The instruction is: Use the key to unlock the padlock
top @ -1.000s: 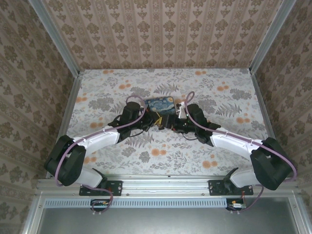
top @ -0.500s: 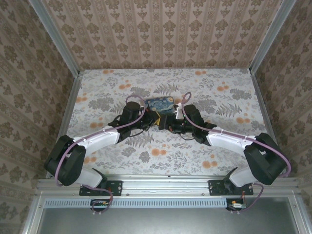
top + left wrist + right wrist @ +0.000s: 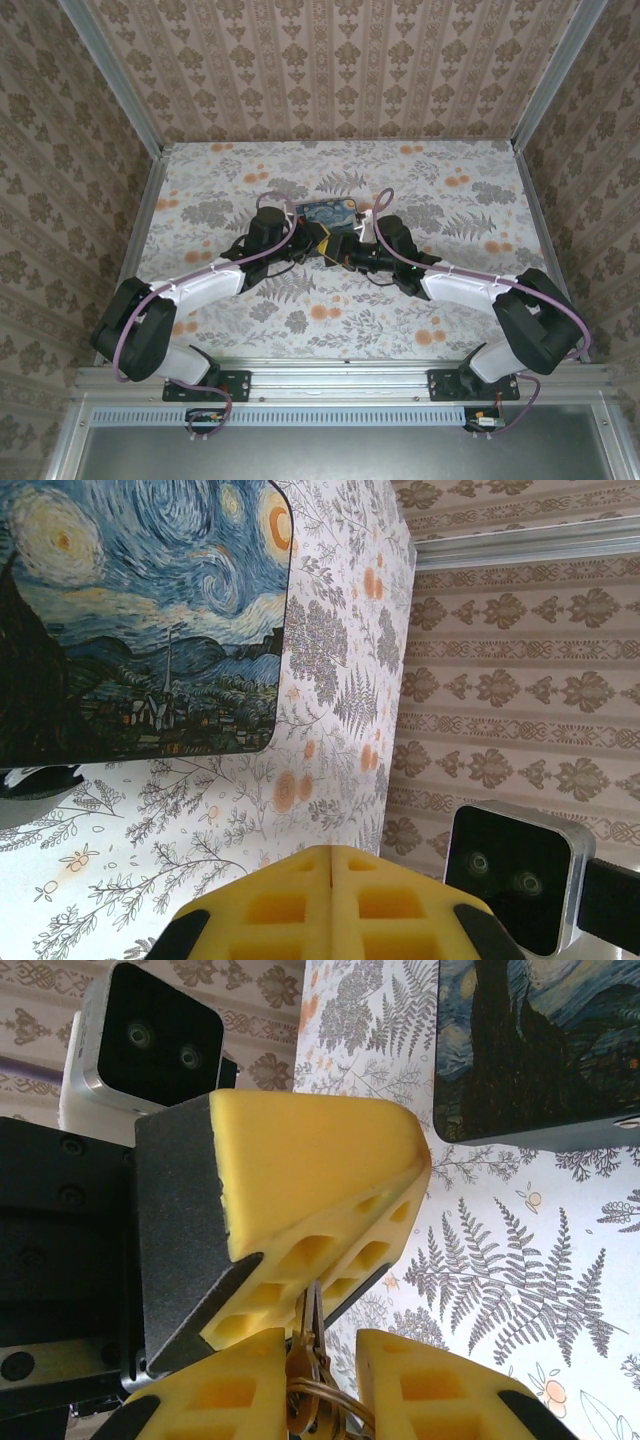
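The key, a slim brown metal piece on a ring, sticks out sideways above the table. Its tip sits in the yellow fingers of my left gripper, which are pressed together. My right gripper is open around the key's head and ring; the key lies against one pad, with a gap to the other. In the top view the left gripper and the right gripper meet just in front of the blue swirl-painted box. I cannot make out the padlock.
The box lies flat on the flowered table. A small grey metal piece juts from its near edge. Patterned walls close the table in at the back and both sides.
My right arm has slid slightly left, its gripper staying beside the left gripper. The left arm has barely moved.
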`<state>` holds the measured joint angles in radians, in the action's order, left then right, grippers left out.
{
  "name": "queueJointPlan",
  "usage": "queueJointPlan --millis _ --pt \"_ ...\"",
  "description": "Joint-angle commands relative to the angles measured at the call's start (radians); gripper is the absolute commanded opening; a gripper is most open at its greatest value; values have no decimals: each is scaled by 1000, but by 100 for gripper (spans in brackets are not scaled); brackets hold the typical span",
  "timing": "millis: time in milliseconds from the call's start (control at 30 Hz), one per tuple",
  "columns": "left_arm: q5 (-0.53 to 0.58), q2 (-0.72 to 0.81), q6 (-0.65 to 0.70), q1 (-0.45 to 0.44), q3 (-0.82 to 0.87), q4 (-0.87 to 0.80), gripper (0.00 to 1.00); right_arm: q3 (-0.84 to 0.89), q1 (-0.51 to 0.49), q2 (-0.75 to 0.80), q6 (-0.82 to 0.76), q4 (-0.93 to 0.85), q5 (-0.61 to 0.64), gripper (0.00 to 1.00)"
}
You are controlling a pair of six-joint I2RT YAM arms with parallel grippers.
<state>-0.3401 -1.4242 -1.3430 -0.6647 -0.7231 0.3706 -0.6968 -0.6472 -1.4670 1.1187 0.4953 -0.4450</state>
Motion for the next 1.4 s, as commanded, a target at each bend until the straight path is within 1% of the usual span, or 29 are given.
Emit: queueJointPlan --millis 0,33,100,133,200,300,400,533,600,800,1067,1233,1367 --pt "-9 14 3 10 2 42 0 35 -6 45 -34 -11 45 11" --pt "-10 16 9 10 -1 30 7 36 -6 58 -57 -28 53 10" --pt "-11 25 20 13 1 6 16 31 -6 83 -129 -97 72 7" --pt "-11 30 24 15 2 -8 19 31 -5 107 -165 -126 82 7" --pt "-11 42 34 19 6 -32 22 34 -3 135 -250 -176 103 6" --pt "-25 51 38 24 7 -41 19 33 1 160 -361 -213 96 5" --pt "-56 50 36 20 -2 -45 19 42 3 186 -457 -217 84 3" --pt "-79 64 23 14 -7 -95 20 49 9 221 -534 -242 106 3" --pt "-85 72 7 11 -3 -98 21 57 12 228 -559 -224 91 4" --pt "-118 67 -102 -4 30 3 22 65 16 224 -589 -221 110 4" --pt "-137 40 -129 -27 24 41 21 60 17 213 -587 -207 121 4" --pt "-144 38 -125 -27 16 34 18 65 17 216 -592 -214 137 4" --pt "-143 36 -125 -27 11 27 12 68 17 219 -595 -221 152 6"
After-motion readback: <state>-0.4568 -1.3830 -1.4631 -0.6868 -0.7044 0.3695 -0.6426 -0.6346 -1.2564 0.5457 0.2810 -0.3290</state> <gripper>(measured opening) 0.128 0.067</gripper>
